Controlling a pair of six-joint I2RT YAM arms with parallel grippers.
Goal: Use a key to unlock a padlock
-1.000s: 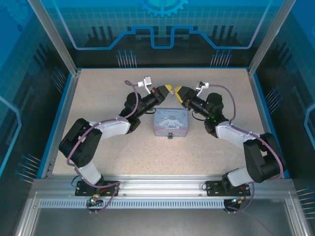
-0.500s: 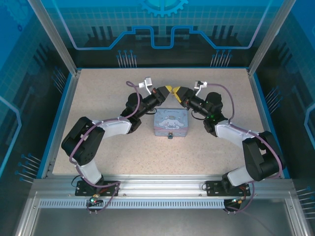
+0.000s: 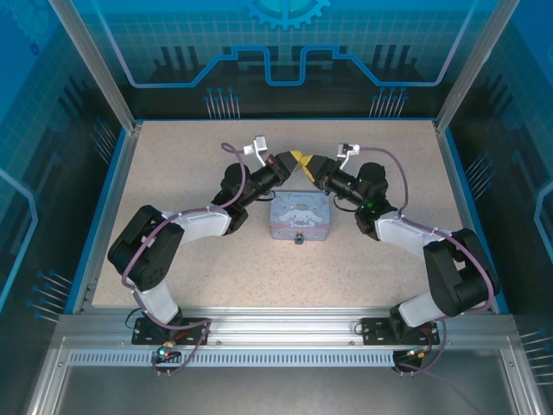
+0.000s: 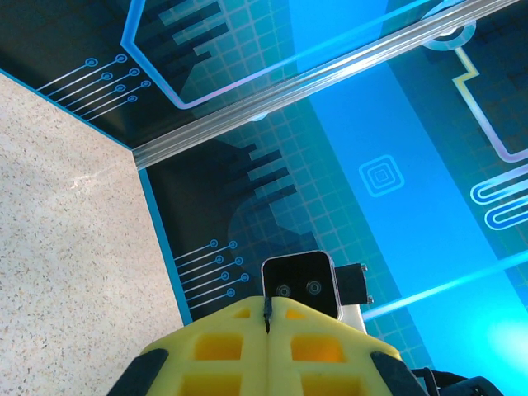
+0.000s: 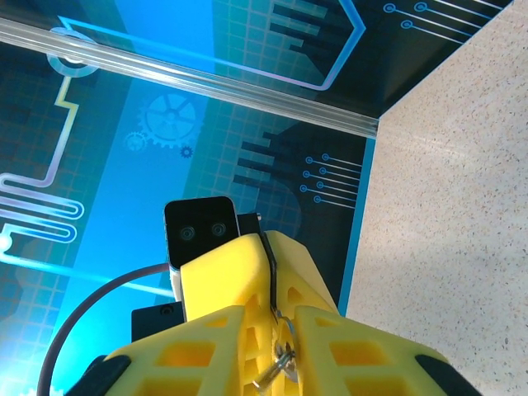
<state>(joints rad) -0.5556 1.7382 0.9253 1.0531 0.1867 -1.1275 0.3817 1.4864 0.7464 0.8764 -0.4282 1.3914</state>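
The right hand (image 3: 309, 162) has been brought against the left hand (image 3: 297, 157); the left is pressed together, the right closing on the key (image 5: 283, 360).

— How much of the thin grey metal key (image 5: 280, 365) shows?
— Little: the right gripper (image 5: 272, 320) hides most between its yellow fingers, cut off at six o'clock.
— The tiny dark padlock (image 3: 299, 238)?
— Too small; shackle unreadable.
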